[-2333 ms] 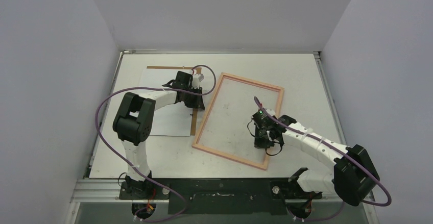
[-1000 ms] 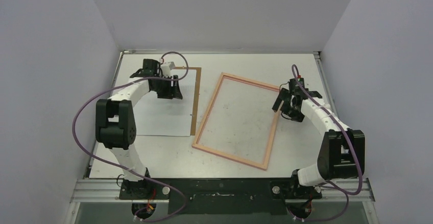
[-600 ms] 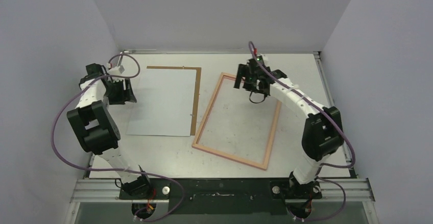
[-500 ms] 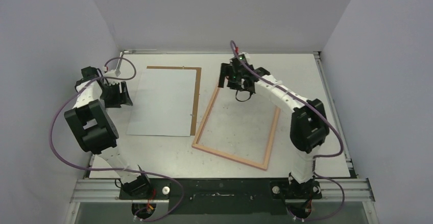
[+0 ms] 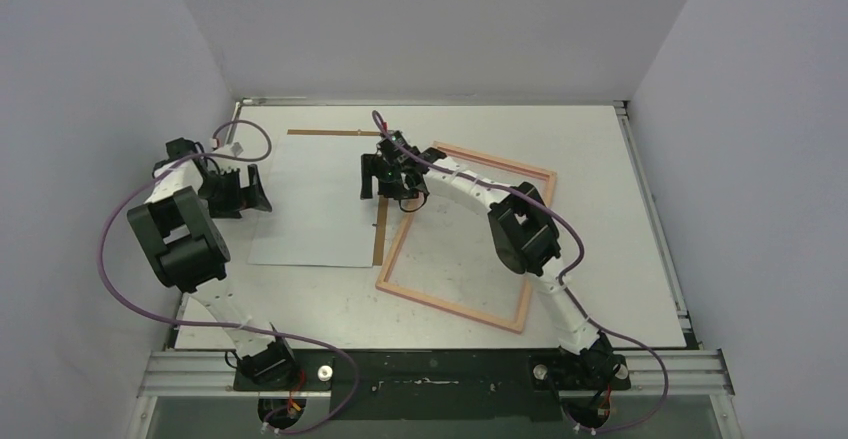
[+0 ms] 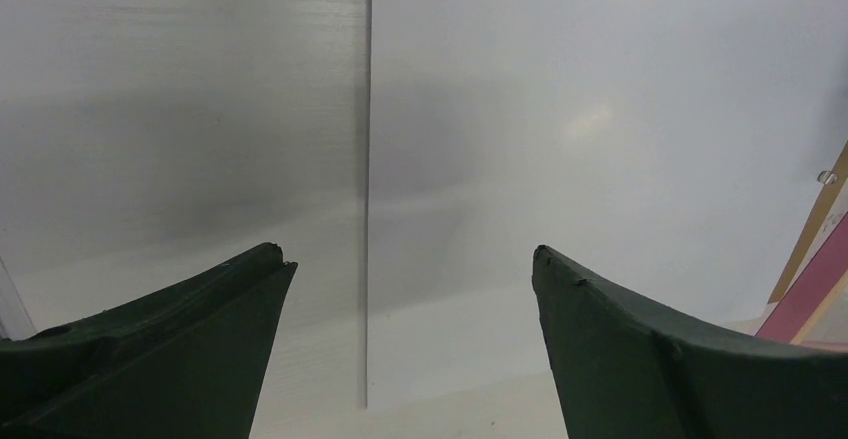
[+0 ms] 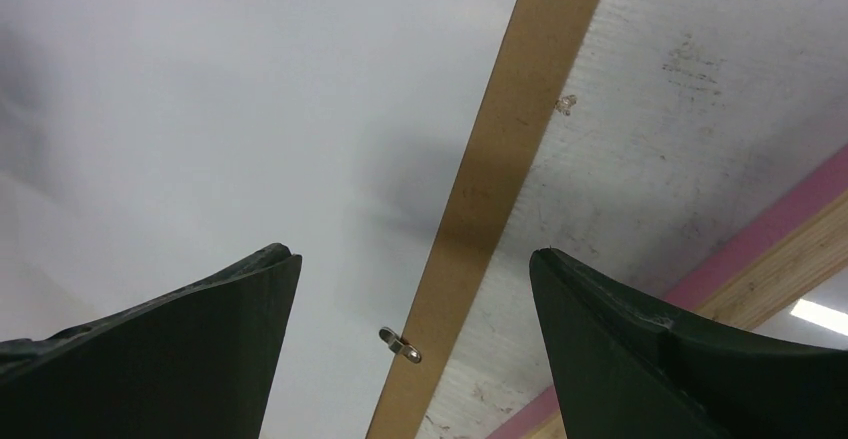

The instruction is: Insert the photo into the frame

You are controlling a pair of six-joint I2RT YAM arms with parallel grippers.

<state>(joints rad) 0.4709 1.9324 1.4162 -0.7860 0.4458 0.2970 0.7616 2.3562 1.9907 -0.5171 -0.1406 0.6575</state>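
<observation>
Since the earlier view our right claw [image 7: 410,254] has swung from the frame [image 5: 452,308] to the right edge of the photo [image 5: 315,209], which lies white side up on the brown board [image 5: 379,244] beside the frame. Both claws gape wide and empty, the left claw [image 6: 410,256] at the opposite edge. We judge each claw should pinch the photo and the board together.
</observation>
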